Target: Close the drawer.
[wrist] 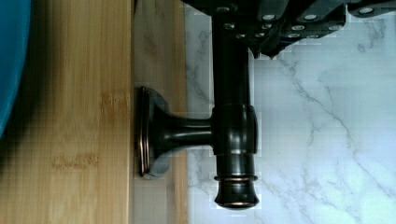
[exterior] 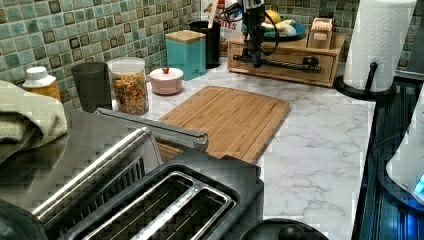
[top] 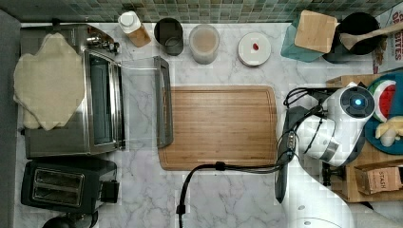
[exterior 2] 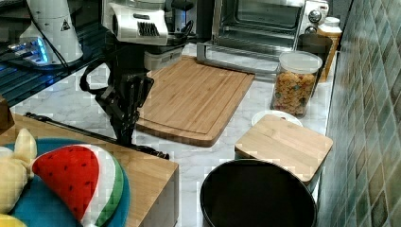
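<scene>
Right now the gripper (exterior: 255,59) hangs at the front of the drawer (exterior: 292,75), down on its dark handle (exterior: 280,63). The handle is a long bar, not a round knob. In the right view the gripper (exterior 2: 125,132) comes down from above and meets the handle (exterior 2: 85,131) where it runs along the cabinet (exterior 2: 146,172) edge. The wrist view looks straight down. There the handle (wrist: 233,140) runs up under the gripper (wrist: 275,21), and one flared post ties it to the drawer (wrist: 159,56) front. Whether the tool is clamped on the bar or just resting against it cannot be told (its body hides the contact).

The drawer sits in the low wooden cabinet (top: 354,190) at the top view's right, against the tiled wall. Its front looks close to the cabinet face in the left view. Whether a gap remains cannot be told.

On the cabinet top rests a blue plate (exterior 2: 52,210) with a toy watermelon slice (exterior 2: 75,175). A tea box (top: 380,179) lies near it in the top view. The board (top: 218,126) lies flat on the marble counter (top: 223,199), well apart from the drawer. In the left view a paper towel roll (exterior: 377,40) stands just beside the cabinet.
</scene>
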Controlling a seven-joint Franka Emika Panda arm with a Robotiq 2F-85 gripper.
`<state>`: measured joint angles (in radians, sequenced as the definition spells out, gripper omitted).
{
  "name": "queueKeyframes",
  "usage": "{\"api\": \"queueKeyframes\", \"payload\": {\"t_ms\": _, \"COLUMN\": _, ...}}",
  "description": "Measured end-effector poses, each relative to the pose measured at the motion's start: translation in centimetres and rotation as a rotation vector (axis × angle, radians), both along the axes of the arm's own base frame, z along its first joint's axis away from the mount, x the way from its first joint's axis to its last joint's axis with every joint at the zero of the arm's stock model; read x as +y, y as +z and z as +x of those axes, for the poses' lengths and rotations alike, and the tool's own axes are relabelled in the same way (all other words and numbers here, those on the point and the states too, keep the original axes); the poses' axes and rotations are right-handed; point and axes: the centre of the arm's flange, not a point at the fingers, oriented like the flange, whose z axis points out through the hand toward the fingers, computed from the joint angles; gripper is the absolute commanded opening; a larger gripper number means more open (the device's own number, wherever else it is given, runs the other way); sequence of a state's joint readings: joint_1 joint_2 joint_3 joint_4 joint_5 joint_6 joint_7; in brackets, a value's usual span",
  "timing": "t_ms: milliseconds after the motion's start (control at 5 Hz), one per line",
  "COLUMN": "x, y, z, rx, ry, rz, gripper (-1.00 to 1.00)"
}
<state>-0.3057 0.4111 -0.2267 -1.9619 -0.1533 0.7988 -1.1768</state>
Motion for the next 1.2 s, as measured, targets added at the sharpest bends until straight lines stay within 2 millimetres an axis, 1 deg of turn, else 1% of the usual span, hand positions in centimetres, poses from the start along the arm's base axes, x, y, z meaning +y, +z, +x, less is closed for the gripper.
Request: {"api": "queueKeyframes", "payload": {"t_ms": 1200, "x": 0.21, "y": -0.10, "z": 0.02, "rx": 0.003, "ry": 0.004, "rz": -0.008, "gripper": -1.00}}
